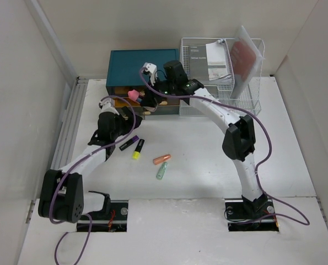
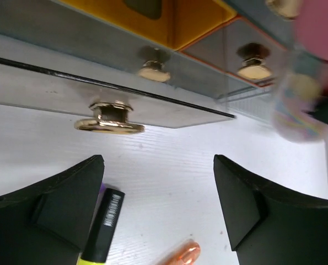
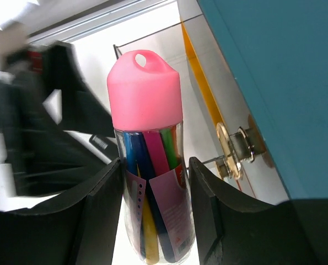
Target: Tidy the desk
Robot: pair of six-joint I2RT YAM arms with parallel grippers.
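desk [image 1: 208,165]: flat white top, pale walls [image 1: 152,22] round it
left claw [image 2: 159,182]: wide open
right claw [image 3: 155,190]: gripping pink-capped clear tube [image 3: 147,99] by teal drawer chest [image 1: 136,63]

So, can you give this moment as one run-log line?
left hand: open, empty | right hand: gripping pink-capped pen tube | yellow marker: on desk

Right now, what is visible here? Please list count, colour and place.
desk: one, white, under everything.
drawer chest: one, teal with gold knobs, back centre-left.
wire rack: one, white, back right, holding papers.
purple marker: one, purple and black, desk centre-left.
yellow marker: one, yellow and black, beside the purple marker.
orange marker: one, orange, desk centre.
green marker: one, pale green, beside the orange marker.
pen tube: one, clear with pink cap, before the chest.
left gripper: one, black, open above the desk.
right gripper: one, black, shut on the pen tube.
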